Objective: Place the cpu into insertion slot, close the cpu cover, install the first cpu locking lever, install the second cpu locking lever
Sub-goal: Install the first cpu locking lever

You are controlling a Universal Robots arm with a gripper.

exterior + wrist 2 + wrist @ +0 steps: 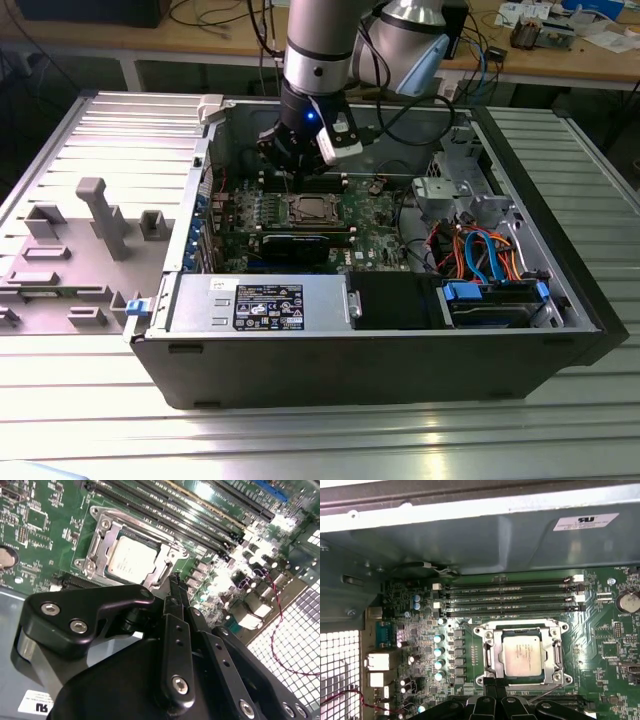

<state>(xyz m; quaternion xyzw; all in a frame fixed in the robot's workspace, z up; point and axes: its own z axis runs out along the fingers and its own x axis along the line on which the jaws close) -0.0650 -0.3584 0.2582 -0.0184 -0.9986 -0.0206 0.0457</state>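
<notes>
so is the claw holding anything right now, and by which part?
Nothing held. The claw is shut and empty, just beside the socket, where the chip already sits under its cover.

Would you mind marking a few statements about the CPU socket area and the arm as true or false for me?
1. The cpu sits in the insertion slot. True.
2. The gripper is holding the cpu. False: the chip lies in the socket, and the fingers stand pressed together with nothing between them.
3. The cpu cover lies down around the chip. True.
4. The gripper is outside the computer case. False: in the exterior view it reaches inside the open case, over the green circuit board.
5. The long memory slots run beside the socket. True.
</notes>
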